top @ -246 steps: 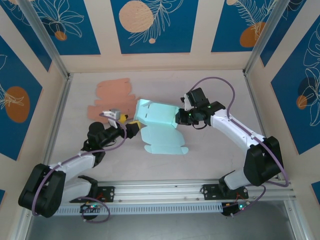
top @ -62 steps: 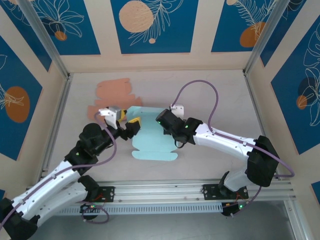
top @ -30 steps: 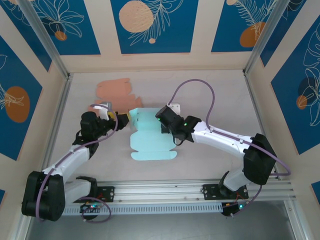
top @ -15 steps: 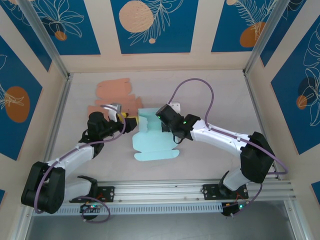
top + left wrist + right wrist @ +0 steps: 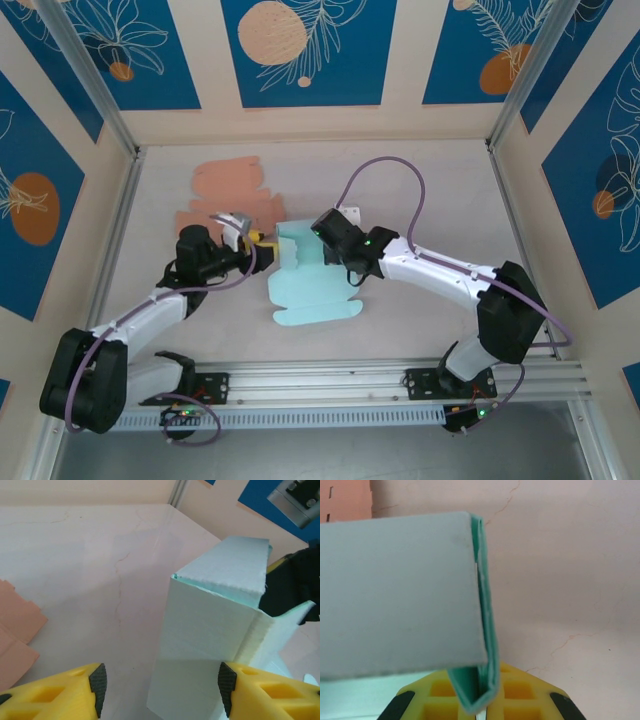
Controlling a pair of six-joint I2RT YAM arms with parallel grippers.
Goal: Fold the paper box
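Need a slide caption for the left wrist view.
Open left tool brackets an upright wall of the mint paper box; peach cardboard lies at left.

1. Paper box (image 5: 215, 630), between the left gripper (image 5: 161, 687) fingers (image 5: 55, 697): matt mint-green card, faintly grainy, with fuzzy cut edges
2. Those fingers: smooth yellow plastic, with dull black pads (image 5: 98, 685)
3. Table (image 5: 75, 555) ahead of them: matt, pale, hairline-cracked
4. Flat sheet (image 5: 15, 630) to their left: matt salmon paper

Paper box (image 5: 305, 290) centre, flat sheets (image 5: 232, 195) behind, to its left
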